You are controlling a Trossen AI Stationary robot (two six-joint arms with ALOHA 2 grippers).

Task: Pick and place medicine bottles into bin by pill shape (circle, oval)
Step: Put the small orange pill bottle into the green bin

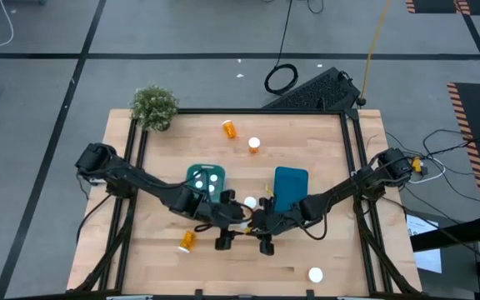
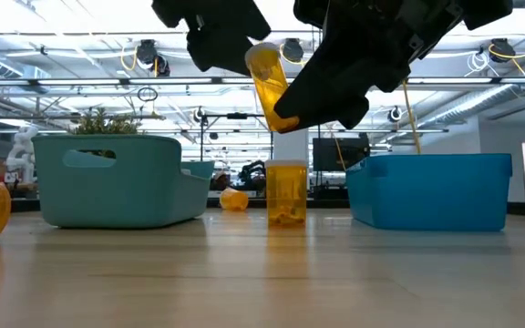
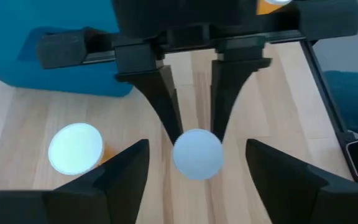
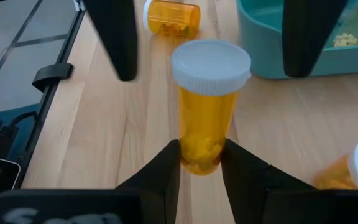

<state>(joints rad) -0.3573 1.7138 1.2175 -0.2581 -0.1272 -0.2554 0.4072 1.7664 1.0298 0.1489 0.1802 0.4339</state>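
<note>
An orange medicine bottle [image 4: 205,118] with a white cap [image 3: 197,154] hangs in the air between my two grippers, above the middle of the table. My right gripper [image 4: 201,168] is shut on it. My left gripper [image 3: 197,146] faces it, open, with one finger [image 4: 120,37] on either side of the cap and a gap to each. A second bottle [image 2: 286,193] stands upright on its base on the table below. Another bottle [image 1: 187,241] lies on its side near the front left. My right gripper pinches the bottle's bottom end [image 4: 199,160] between its two fingers. The bottle sticks out ahead of the fingers, cap end toward my left gripper. It is lifted clear of the table and tilted [image 2: 272,87], cap end higher.
The teal bin [image 1: 207,182] stands left of centre and the blue bin [image 1: 290,187] right of centre. More bottles lie at the far side [image 1: 229,128], [image 1: 254,144] and near the front right [image 1: 315,274]. A potted plant [image 1: 154,107] sits at the far left corner.
</note>
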